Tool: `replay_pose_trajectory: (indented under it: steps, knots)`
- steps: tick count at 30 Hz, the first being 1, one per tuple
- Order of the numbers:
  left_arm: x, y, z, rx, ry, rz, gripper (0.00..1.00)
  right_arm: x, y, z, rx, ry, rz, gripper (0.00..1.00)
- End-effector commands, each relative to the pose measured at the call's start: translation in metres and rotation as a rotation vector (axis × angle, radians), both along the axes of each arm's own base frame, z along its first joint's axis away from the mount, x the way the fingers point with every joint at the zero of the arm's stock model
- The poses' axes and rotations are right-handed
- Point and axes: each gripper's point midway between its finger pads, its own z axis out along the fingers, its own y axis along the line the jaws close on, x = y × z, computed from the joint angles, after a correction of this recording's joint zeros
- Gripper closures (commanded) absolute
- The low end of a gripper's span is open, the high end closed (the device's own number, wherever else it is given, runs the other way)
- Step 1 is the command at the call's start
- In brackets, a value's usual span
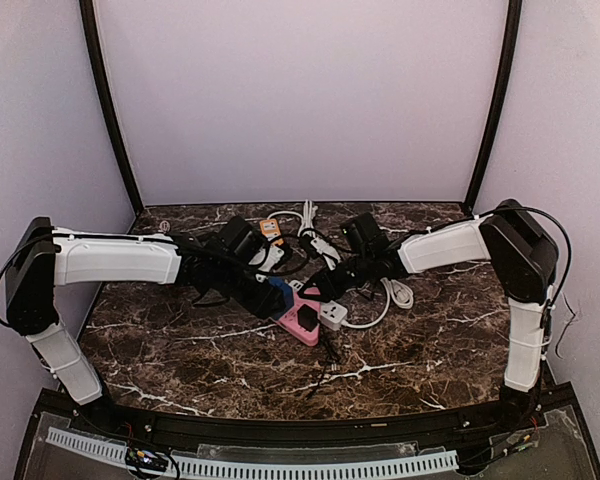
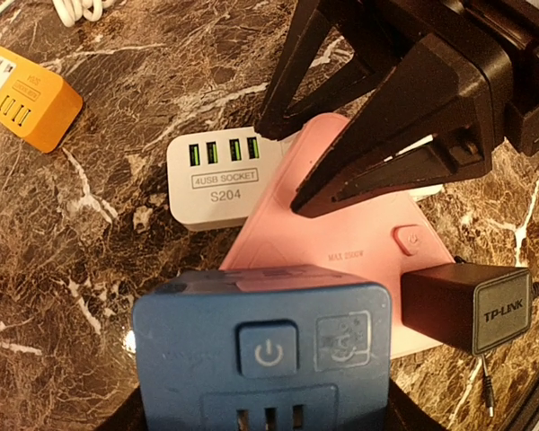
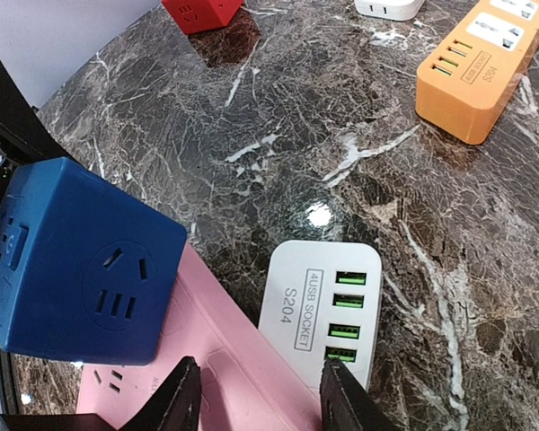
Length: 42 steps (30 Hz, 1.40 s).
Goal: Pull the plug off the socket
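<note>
Marble, dark brown with white veins, forms the worktop (image 1: 180, 350). We see both arms reaching in to its middle: the left arm (image 1: 115, 258) from the left and the right arm (image 1: 445, 245) from the right.

Between them lies the pink power strip (image 2: 341, 224), flat on the worktop. A blue cube socket (image 2: 265, 350) sits over its near end, right up against the left fingers (image 1: 260, 288). The cube fills the lower part of the left wrist view and hides those fingers, but they are partly open and most likely grip it.

A white 4USB socket (image 2: 217, 180) lies just beside the strip's far end, touching its edge. An orange socket (image 3: 476, 67) lies well apart from it.

The right fingers (image 3: 184, 400) stand partly spread with nothing held. Their tips are down at the pink strip, one over the strip and one at the edge of the white socket.

The black TP-Link plug (image 2: 467, 305) is seated on the pink strip, beside the strip's power button. A red cube (image 3: 202, 13) lies at the far edge of the right wrist view, and white cables (image 1: 395, 295) are coiled near the right arm.
</note>
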Motion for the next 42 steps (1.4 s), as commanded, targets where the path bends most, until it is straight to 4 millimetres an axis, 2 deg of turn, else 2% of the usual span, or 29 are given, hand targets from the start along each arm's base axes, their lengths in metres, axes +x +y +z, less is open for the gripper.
replay_pose_trajectory:
  steps: [1,6,10,15,23,26,35,38,42]
  knots:
    - [0.015,-0.032,0.055,-0.252,-0.026,0.004,0.75,-0.045,-0.039,-0.086,-0.264,0.188,0.005,0.57]
    - [0.019,-0.032,0.067,-0.342,0.019,0.028,0.76,-0.045,-0.04,-0.087,-0.269,0.188,0.003,0.58]
    - [0.015,-0.029,0.063,-0.237,-0.091,-0.035,0.77,-0.045,-0.04,-0.088,-0.269,0.189,0.003,0.58]
    - [0.016,-0.026,0.059,-0.18,-0.145,-0.044,0.78,-0.044,-0.039,-0.089,-0.27,0.188,0.001,0.58]
    - [0.022,-0.035,0.083,-0.425,0.022,0.035,0.79,-0.045,-0.043,-0.091,-0.285,0.191,-0.005,0.59]
    - [0.021,-0.036,0.084,-0.407,-0.001,0.008,0.79,-0.045,-0.043,-0.093,-0.287,0.192,-0.005,0.59]
    - [0.016,-0.028,0.075,-0.155,-0.209,-0.084,0.79,-0.045,-0.044,-0.098,-0.299,0.184,0.01,0.6]
    - [0.016,-0.03,0.081,-0.17,-0.222,-0.083,0.8,-0.044,-0.047,-0.102,-0.318,0.177,0.007,0.6]
    - [0.016,-0.04,0.094,-0.303,-0.114,-0.052,0.8,-0.044,-0.05,-0.105,-0.335,0.174,0.006,0.6]
